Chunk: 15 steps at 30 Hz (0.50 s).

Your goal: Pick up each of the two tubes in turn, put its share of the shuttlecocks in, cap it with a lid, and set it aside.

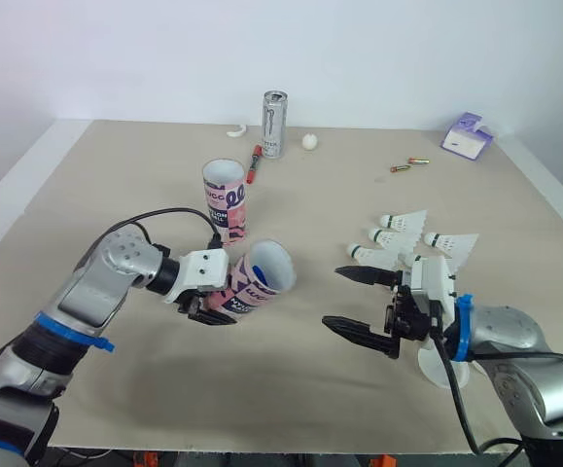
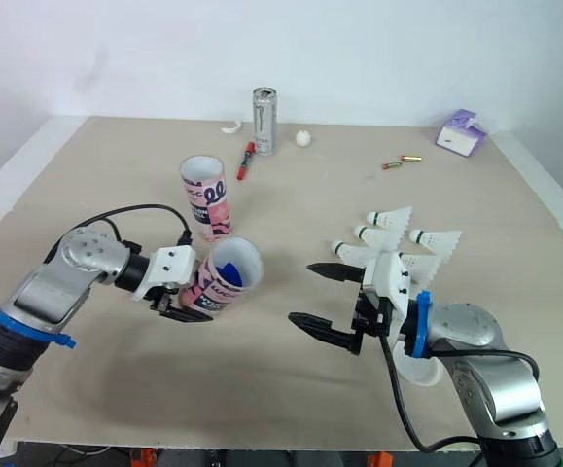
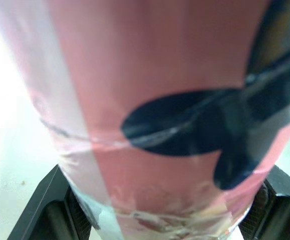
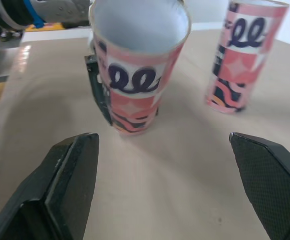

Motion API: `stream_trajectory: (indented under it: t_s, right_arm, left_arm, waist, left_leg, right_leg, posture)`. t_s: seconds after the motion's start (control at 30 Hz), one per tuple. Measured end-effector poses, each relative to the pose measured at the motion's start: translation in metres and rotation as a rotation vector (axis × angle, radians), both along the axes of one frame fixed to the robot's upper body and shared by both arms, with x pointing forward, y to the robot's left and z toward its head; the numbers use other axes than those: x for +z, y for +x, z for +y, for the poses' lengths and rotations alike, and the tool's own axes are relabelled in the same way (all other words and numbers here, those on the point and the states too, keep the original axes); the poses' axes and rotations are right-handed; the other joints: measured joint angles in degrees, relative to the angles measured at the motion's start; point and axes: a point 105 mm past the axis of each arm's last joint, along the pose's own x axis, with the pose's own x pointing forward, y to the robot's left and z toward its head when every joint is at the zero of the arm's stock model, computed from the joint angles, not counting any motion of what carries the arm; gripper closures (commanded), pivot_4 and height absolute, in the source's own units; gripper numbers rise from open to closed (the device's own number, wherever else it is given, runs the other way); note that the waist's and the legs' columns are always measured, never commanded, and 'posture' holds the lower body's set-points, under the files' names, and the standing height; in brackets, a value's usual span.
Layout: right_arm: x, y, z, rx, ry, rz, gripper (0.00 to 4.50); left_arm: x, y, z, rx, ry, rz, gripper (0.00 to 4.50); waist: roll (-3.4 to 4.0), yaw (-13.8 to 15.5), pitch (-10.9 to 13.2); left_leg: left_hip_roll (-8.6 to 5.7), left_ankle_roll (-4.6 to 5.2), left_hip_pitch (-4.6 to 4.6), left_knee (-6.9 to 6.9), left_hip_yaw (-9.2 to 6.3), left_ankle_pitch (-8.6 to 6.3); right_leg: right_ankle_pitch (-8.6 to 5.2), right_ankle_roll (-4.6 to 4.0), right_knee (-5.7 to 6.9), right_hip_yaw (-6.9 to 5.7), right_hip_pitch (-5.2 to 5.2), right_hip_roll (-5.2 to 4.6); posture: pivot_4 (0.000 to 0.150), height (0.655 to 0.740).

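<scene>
My left gripper (image 1: 213,304) is shut on a pink patterned tube (image 1: 257,279), held tilted with its open mouth toward the right; the same tube (image 4: 137,75) faces the right wrist view. A second pink tube (image 1: 226,202) stands upright behind it on the table. Several white shuttlecocks (image 1: 404,223) lie at the right. My right gripper (image 1: 362,304) stands open and empty, right of the held tube, fingers pointing at it. A white lid (image 1: 437,366) lies under the right wrist.
At the back stand a silver can (image 1: 275,125), a red marker (image 1: 255,163), a white ball (image 1: 309,141) and a purple box (image 1: 467,134). Two small batteries (image 1: 409,163) lie right of centre. The table (image 1: 116,175) edge runs close on the right.
</scene>
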Motion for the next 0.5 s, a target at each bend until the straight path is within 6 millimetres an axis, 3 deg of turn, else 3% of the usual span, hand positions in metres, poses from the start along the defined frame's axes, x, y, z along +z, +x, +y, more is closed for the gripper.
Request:
stream_trajectory:
  t_s: [0.23, 0.5]
  right_arm:
    - [-0.005, -0.005, -0.01, -0.083, 0.015, 0.019, 0.0]
    - [-0.006, -0.012, -0.014, -0.122, 0.025, 0.029, 0.0]
  left_arm:
    - [0.003, 0.003, -0.012, -0.055, 0.141, -0.032, 1.49]
    - [0.002, 0.007, -0.027, -0.077, 0.181, -0.089, 1.49]
  waist:
    - [0.0, 0.02, 0.0]
    - [0.04, 0.11, -0.02]
  left_leg:
    - [-0.07, 0.0, -0.05, 0.02, -0.09, 0.0]
    - [-0.3, 0.08, -0.04, 0.15, -0.46, 0.05]
  right_leg:
    - [-0.04, 0.06, 0.0, 0.01, 0.02, -0.01]
    - [-0.04, 0.12, 0.0, 0.0, 0.25, -0.04]
  posture:
    - [0.15, 0.74]
    - [0.15, 0.74]
